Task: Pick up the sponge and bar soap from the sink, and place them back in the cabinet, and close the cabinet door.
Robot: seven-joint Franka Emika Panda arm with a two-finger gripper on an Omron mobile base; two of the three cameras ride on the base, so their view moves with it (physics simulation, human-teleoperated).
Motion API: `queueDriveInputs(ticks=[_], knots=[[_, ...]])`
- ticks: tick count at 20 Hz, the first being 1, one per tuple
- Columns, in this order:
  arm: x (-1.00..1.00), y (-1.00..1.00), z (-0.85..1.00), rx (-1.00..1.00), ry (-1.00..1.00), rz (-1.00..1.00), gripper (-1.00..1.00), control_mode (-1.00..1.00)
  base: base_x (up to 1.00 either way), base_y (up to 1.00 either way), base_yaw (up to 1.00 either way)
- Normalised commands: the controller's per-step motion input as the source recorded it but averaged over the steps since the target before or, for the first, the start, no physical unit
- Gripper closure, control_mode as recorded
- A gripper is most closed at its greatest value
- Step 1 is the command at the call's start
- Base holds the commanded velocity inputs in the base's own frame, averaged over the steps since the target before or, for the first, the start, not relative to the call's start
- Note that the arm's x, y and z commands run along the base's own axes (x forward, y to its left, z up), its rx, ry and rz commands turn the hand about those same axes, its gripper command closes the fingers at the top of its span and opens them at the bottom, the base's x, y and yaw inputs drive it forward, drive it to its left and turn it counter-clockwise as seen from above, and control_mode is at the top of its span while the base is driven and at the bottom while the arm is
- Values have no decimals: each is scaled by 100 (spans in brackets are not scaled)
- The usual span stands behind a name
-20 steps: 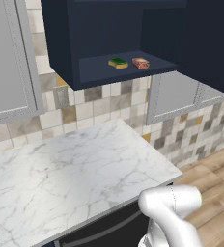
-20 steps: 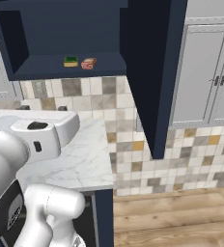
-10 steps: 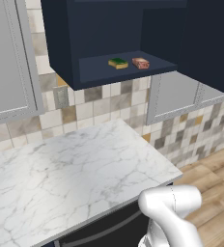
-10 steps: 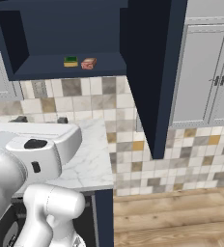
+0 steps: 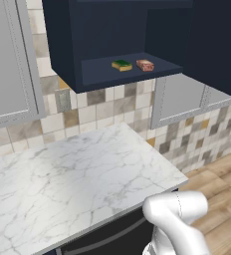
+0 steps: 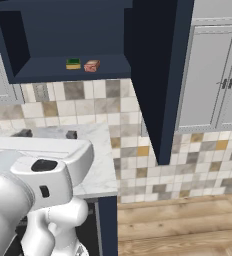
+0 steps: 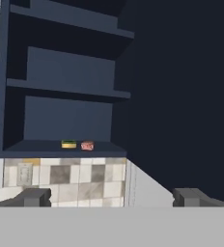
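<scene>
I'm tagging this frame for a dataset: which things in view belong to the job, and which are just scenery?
Job:
sponge, on the cabinet's bottom shelf
bar soap, beside it
cabinet
cabinet door, standing open
end effector, open

Scenery:
marble counter
grey wall cabinets
tiled backsplash

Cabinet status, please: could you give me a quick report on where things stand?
Gripper open, empty, facing cabinet. Sponge and bar soap side by side on bottom shelf. Cabinet door open, not yet closed.

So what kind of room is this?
Looks like a kitchen: a marble counter, a tiled wall behind it, and an open navy cabinet holding a sponge and soap.
</scene>
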Motion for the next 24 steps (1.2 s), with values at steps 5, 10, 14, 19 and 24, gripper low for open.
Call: queueDriveInputs(ticks=[5, 10, 14, 19, 24], knots=[[-6, -27, -6, 0, -2, 1, -100, -100, 0, 0, 0], [-2, -28, -10, 0, -2, 4, -100, -100, 0, 0, 0], [0, -23, -8, 0, -3, 5, -100, -100, 0, 0, 0], [0, -27, -2, 0, -2, 4, -100, -100, 0, 0, 0], [0, -29, 0, 0, 0, 5, -100, -100, 0, 0, 0]])
